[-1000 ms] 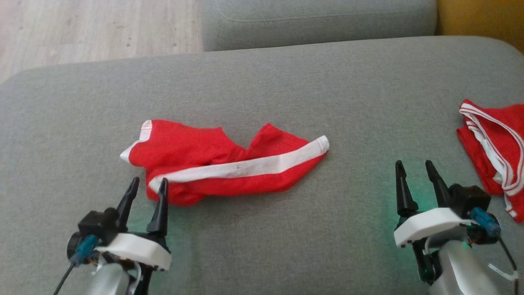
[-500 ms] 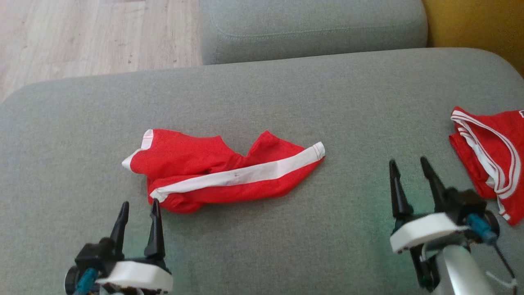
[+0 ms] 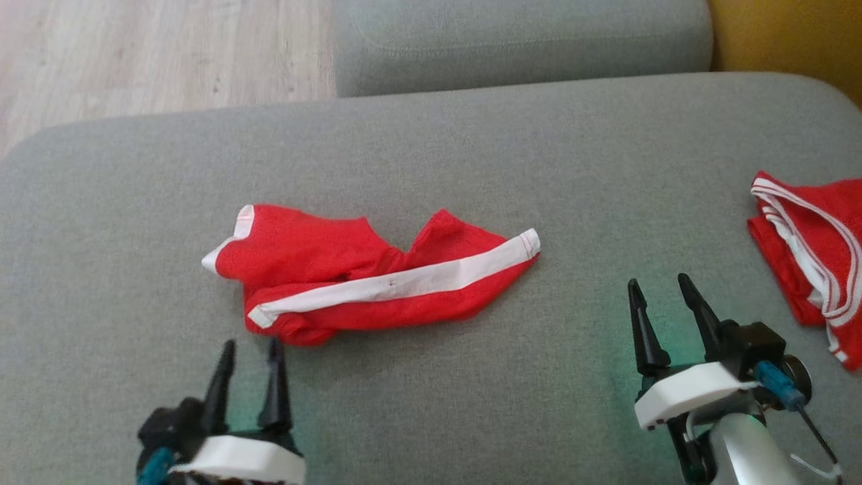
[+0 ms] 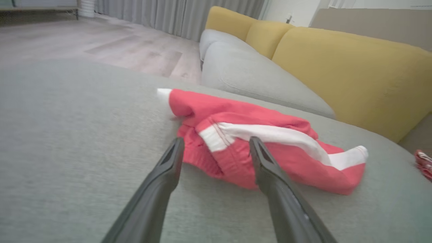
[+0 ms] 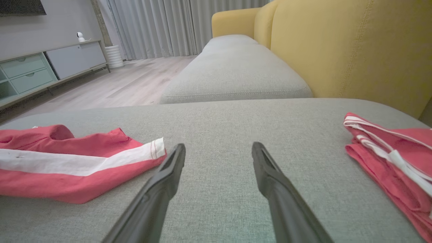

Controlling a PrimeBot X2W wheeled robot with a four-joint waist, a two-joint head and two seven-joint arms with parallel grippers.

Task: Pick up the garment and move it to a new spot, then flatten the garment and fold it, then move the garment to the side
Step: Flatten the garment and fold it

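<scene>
- While both arms sit low with fingers pointing forward, left gripper is released and empty, tips just beside near-left end of garment.
- Also released and empty: right gripper, well right of garment.
- Garment lies crumpled in middle of grey sofa; second red garment at right edge.
- Wood floor beyond; yellow backrest, grey curtains.

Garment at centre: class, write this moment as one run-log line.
garment: crumpled on cushion, unheld | left gripper: open, near its end | right gripper: open, apart
</scene>
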